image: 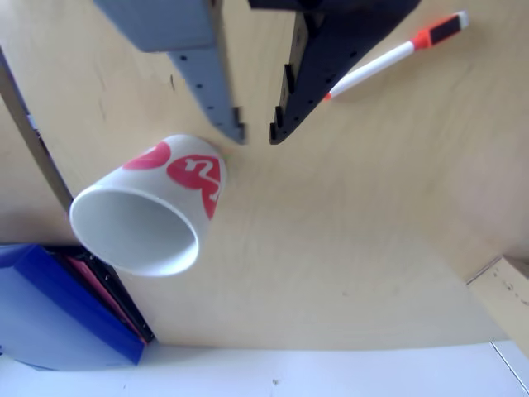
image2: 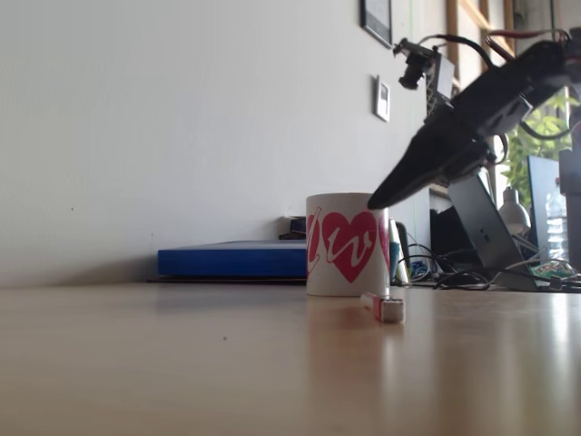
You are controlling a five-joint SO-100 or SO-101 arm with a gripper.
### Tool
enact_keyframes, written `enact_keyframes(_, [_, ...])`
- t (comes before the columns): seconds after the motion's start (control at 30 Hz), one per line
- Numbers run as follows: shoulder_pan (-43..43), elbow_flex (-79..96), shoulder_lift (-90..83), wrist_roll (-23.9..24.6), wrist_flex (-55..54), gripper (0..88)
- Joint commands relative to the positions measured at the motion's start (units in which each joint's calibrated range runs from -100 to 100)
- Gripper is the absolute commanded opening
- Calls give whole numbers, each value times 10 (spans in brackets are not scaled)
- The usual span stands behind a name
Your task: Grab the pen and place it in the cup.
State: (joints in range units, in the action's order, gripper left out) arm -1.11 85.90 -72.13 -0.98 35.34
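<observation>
hand (image: pixel 257 136): open, empty, in the air | pen (image: pixel 395 55): flat on counter (image: pixel 355 240), partly under one finger | cup (image: pixel 149 211): upright on counter, apart from pen

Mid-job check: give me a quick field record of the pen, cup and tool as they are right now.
pen: lying flat on the table, its tip end behind the black finger in the other view
cup: upright, empty, red hearts on its outside
tool: open, holding nothing, raised above the table near the cup
table: light wood
other: blue flat item behind the cup
task state: pen not yet grasped
</observation>
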Motion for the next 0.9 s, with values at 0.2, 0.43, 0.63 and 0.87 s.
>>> enact_keyframes(0.2, [-4, -266, 237, 84, 6, 287])
enact_keyframes(0.43, [-65, -438, 354, 158, 144, 333])
enact_keyframes(0.63, [-127, -467, 382, 46, 218, 339])
enact_keyframes(0.87, [-127, -519, 389, -189, 356, 332])
